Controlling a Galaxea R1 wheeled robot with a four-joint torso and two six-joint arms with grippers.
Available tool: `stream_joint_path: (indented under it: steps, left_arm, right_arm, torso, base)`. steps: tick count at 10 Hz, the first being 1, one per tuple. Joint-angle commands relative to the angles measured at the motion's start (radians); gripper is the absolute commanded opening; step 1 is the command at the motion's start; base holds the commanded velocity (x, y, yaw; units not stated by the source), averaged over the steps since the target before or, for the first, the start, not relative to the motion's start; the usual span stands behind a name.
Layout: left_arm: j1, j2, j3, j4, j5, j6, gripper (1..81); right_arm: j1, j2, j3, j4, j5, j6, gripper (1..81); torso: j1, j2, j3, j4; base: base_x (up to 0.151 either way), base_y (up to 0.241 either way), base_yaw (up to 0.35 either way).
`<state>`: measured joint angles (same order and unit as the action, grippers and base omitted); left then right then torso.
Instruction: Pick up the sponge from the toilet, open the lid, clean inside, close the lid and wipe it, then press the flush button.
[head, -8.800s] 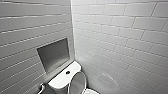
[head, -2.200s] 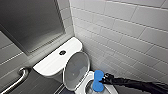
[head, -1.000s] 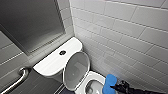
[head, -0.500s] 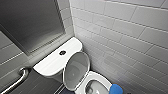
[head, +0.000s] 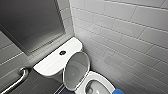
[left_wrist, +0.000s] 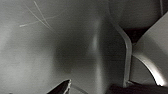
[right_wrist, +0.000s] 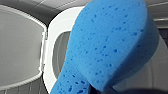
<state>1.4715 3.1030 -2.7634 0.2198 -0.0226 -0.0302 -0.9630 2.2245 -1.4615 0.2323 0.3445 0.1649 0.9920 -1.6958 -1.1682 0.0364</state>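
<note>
The white toilet (head: 53, 62) stands in the corner. Its lid (head: 76, 68) is raised and leans back against the tank, greyish underside showing, and the bowl (head: 100, 81) is open. A round flush button (head: 62, 52) sits on the tank top. The blue sponge (head: 119, 91) peeks in at the lower edge of the head view, just right of the bowl. In the right wrist view the sponge (right_wrist: 107, 50) looms large before the seat ring (right_wrist: 58, 30) and the raised lid (right_wrist: 20, 47), with my right gripper shut on it. My left gripper is open and holds nothing, close to a smooth grey surface (left_wrist: 50, 50).
A tiled wall (head: 125, 30) runs close along the toilet's right side. A metal panel (head: 30, 22) is set into the wall behind the tank. A chrome grab bar (head: 17, 80) runs at the left of the tank.
The sponge and my right arm have drawn back from over the bowl toward the lower right edge of the head view. The lid stays up.
</note>
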Motion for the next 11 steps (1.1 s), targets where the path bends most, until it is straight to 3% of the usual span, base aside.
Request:
stream_joint_path:
  steps: [1, 2, 5, 6, 11]
  left_arm:
    - [0.016, 0.008, 0.004, 0.004, 0.079, 0.003, 81.1]
    - [0.016, 0.008, 0.004, 0.004, 0.079, 0.003, 81.1]
    - [0.016, 0.008, 0.004, 0.001, 0.079, 0.003, 81.1]
    - [0.016, 0.008, 0.004, 0.0, 0.078, 0.003, 81.1]
    - [0.013, 0.008, 0.004, -0.005, 0.078, 0.003, 81.1]
  right_arm:
    - [0.046, -0.041, 0.04, 0.004, -0.002, -0.002, 1.0]
    - [0.1, -0.018, -0.008, 0.028, -0.053, -0.004, 1.0]
    - [0.315, 0.105, -0.224, 0.081, -0.403, -0.001, 1.0]
    - [0.369, 0.145, -0.285, 0.082, -0.48, -0.001, 1.0]
    - [0.543, 0.381, -0.566, 0.005, -0.759, 0.001, 1.0]
  torso:
    - [0.0, 0.0, 0.0, 0.0]
    - [0.0, 0.0, 0.0, 0.0]
    - [0.0, 0.0, 0.0, 0.0]
    - [0.0, 0.0, 0.0, 0.0]
    - [0.0, 0.0, 0.0, 0.0]
  base:
    - [0.0, 0.0, 0.0]
    - [0.0, 0.0, 0.0]
    - [0.0, 0.0, 0.0]
    - [0.0, 0.0, 0.0]
    - [0.0, 0.0, 0.0]
